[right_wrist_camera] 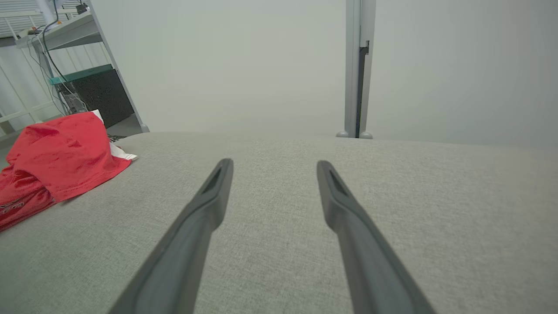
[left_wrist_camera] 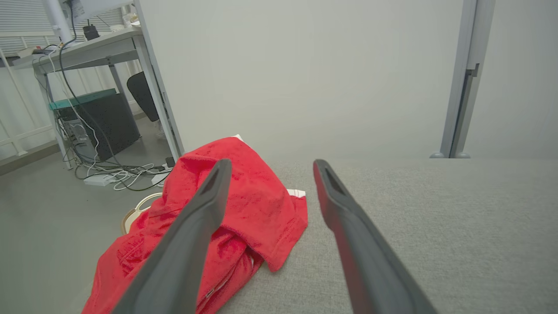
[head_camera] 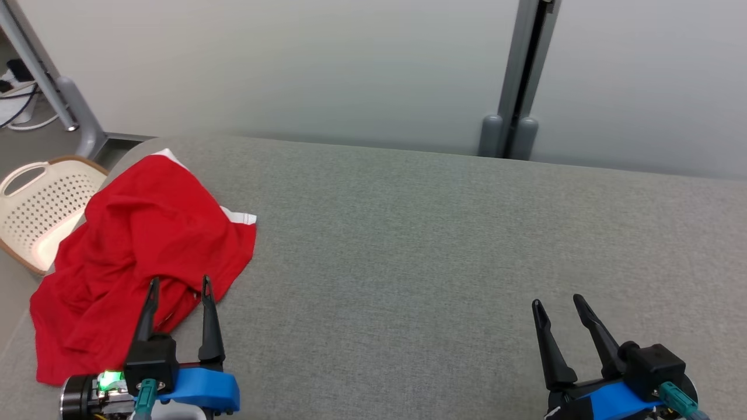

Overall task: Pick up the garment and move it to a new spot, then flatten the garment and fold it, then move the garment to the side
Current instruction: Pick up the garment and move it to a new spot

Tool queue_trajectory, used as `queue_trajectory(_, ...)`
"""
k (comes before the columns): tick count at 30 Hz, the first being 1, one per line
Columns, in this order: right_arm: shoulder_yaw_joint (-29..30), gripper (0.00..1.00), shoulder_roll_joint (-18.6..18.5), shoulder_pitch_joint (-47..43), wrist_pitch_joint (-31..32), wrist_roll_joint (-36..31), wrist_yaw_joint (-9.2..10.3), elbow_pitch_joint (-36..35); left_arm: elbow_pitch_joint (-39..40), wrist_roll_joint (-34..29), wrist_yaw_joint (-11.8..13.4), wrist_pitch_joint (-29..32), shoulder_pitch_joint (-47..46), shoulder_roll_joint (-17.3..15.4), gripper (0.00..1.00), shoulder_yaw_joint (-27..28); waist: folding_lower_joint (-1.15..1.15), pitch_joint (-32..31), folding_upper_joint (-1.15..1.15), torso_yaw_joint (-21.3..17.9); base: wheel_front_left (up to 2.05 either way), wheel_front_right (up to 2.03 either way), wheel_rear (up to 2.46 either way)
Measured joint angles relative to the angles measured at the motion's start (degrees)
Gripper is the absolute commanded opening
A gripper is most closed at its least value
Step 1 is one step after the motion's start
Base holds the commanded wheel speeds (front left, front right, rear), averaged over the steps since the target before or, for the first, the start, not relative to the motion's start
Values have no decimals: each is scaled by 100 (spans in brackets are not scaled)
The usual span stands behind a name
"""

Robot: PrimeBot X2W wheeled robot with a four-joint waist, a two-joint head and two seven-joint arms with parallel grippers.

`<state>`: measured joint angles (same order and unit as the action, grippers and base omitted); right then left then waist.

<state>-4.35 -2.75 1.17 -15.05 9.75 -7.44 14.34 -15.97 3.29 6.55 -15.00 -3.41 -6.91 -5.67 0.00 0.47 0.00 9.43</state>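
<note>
left gripper (head_camera: 180,284) open, right gripper (head_camera: 557,302) open

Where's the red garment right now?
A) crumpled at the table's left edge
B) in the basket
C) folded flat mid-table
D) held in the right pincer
A: the garment lies crumpled at the left edge of the table, just ahead of the open left pincer.

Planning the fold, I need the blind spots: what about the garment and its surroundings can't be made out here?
- Red garment, head view: bunched; its own folds hide its shape and sleeves.
- Its print, right wrist view: cut by the left edge, unreadable.
- Basket, head view: cut by the left edge, partly behind the table.
</note>
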Motion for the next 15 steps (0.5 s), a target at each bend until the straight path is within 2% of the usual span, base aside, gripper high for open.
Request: queue_trajectory(15,-48,100,-1,17,0,43,-3,104,23,25,65,-7,76,-75,100,234,0,-25,0,1249,0,0,0)
